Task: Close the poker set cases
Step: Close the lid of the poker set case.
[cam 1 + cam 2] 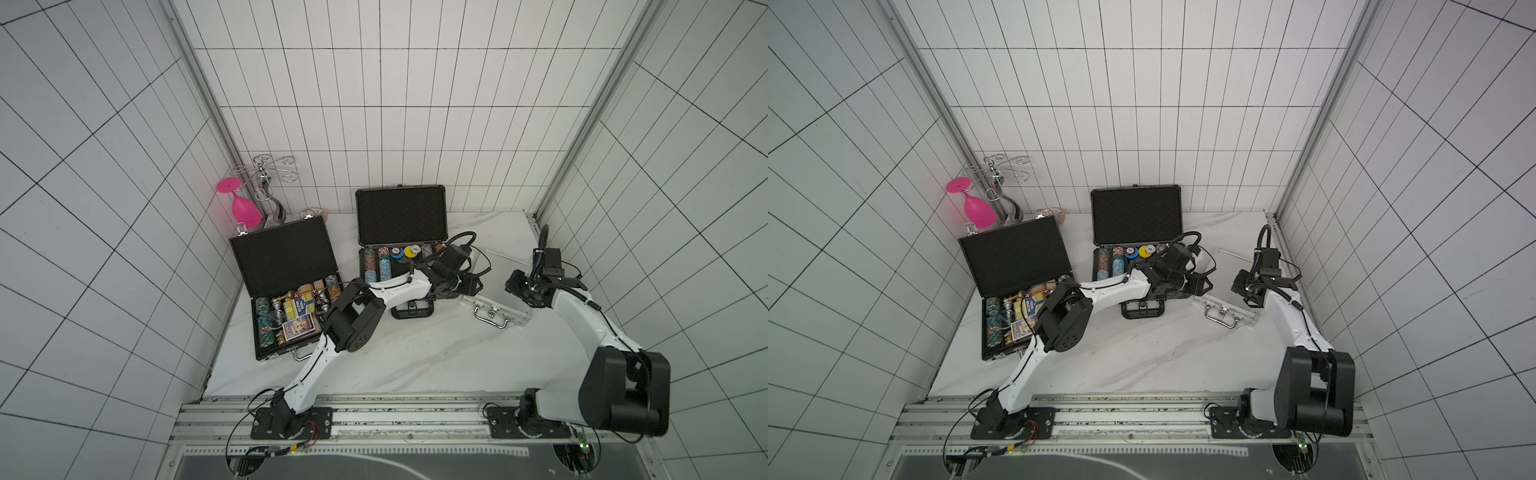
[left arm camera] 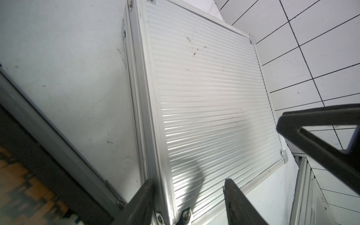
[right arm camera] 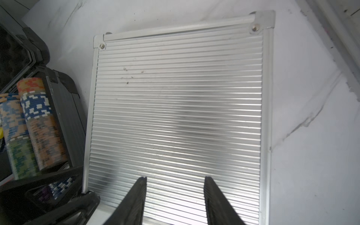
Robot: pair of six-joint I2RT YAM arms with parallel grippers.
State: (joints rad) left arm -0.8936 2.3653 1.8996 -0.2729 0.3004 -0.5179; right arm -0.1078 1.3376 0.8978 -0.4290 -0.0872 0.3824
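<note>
Silver case [image 3: 175, 97]: lid down, laid flat directly beneath both tools. Right gripper [image 3: 175, 178]: fingers spread over the ribbed lid, nothing pinched. Left gripper [image 2: 189, 181]: fingers spread, a case corner seen between them. Dark grey case [image 1: 401, 216]: lid raised, just beside the left gripper. Black case [image 1: 282, 253]: lid raised, well apart from both.

Left arm [image 1: 399, 286]: I see glossy white shells with a thin black cable along them.
Left elbow [image 1: 353, 320]: black block, small holes dotting its round face.
Right arm [image 1: 582, 316]: same white shell, black cable tied on.
Right elbow [image 1: 623, 390]: bulky matte black housing, lower right of frame.
Left base [image 1: 291, 419]: black plate, red wires beside it.
Wrist hose [image 1: 461, 239]: black, ribbed.
Left gripper [image 2: 189, 180], right gripper [image 3: 175, 177]: my wrist views show black tapered fingers [image 3: 134, 198].
</note>
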